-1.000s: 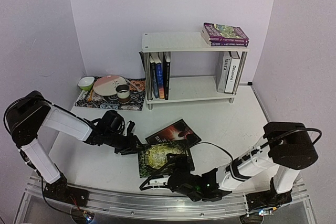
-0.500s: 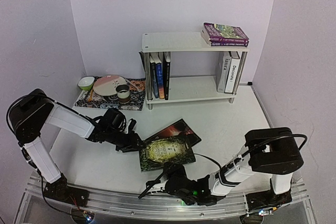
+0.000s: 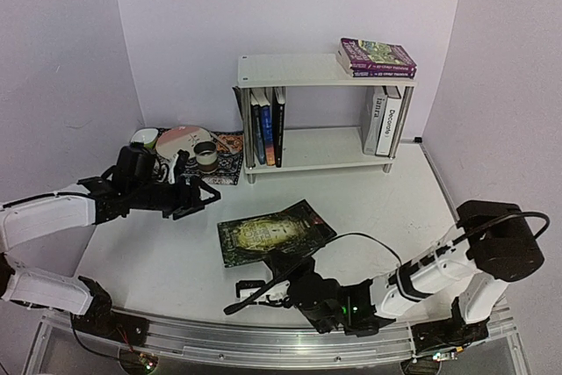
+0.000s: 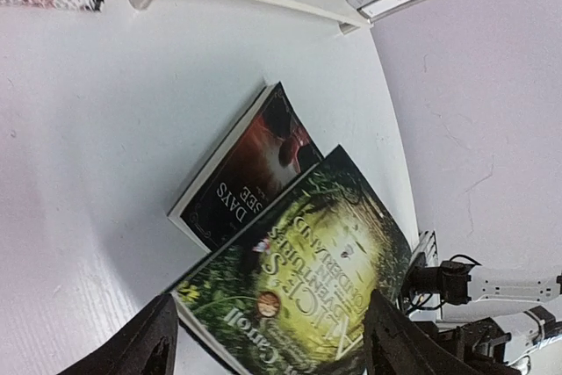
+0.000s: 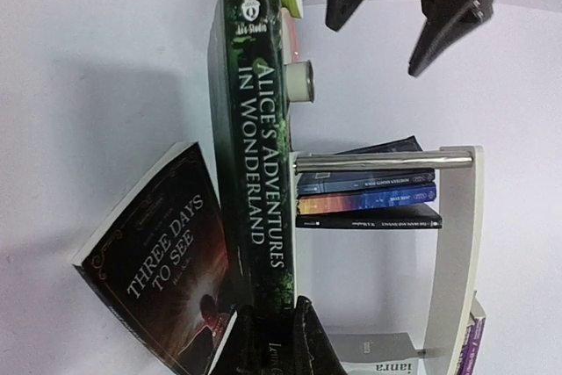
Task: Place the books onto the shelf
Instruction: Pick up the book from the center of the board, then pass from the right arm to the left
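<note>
- Green book (image 5: 255, 173): the spine reads "Alice's Adventures in Wonderland". It lies flat on the counter (image 3: 158, 261) in front of the shelf, with a large part over the dark book.
- Dark book (image 5: 162, 278): the cover reads "Three Days to See". It lies flat on the counter.
- Right gripper (image 5: 274, 340): the jaws are clamped on the near end of the green book's spine.
- Left gripper (image 4: 268, 300): the jaws stand wide apart with nothing between them, above the counter and left of both books.
- Shelf (image 3: 290, 69): two purple books (image 3: 376, 57) are stacked flat on the top board.
- Lower board, left end: four dark books, the leftmost one leaning, with spine print too small to read.
- Lower board, right end: two pale upright books (image 3: 384, 118). One spine appears to read "Decorate".
- Patterned mat (image 3: 226, 162), left of the shelf: it carries a pink plate (image 3: 183, 140), a cup (image 3: 206, 156) and a green bowl (image 3: 143, 136). Their contents cannot be made out.
</note>
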